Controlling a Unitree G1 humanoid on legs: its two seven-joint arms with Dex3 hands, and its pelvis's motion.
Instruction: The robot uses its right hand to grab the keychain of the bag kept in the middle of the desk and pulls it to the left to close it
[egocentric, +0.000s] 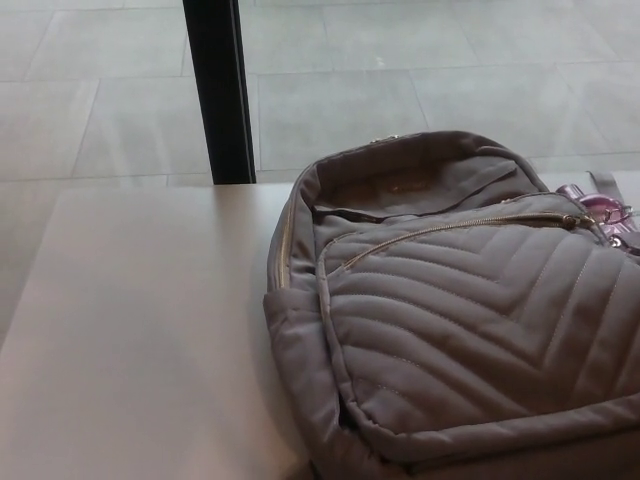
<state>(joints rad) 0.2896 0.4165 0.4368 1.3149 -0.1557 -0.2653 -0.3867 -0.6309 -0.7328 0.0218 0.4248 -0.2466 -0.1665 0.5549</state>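
Observation:
A grey quilted backpack (460, 320) lies on the white desk (140, 330), filling the right half of the head view. Its top compartment (400, 185) sags inward. A gold zipper line (450, 228) curves across the front panel, and its slider (578, 221) sits at the right end. A pink keychain (601, 207) with a metal ring hangs off that end, close to the picture's right edge. Neither of my hands shows in this view.
A black vertical post (222, 90) stands behind the desk's far edge, left of the bag. Grey floor tiles (340, 90) lie beyond. The bag runs off the right and bottom edges of the picture.

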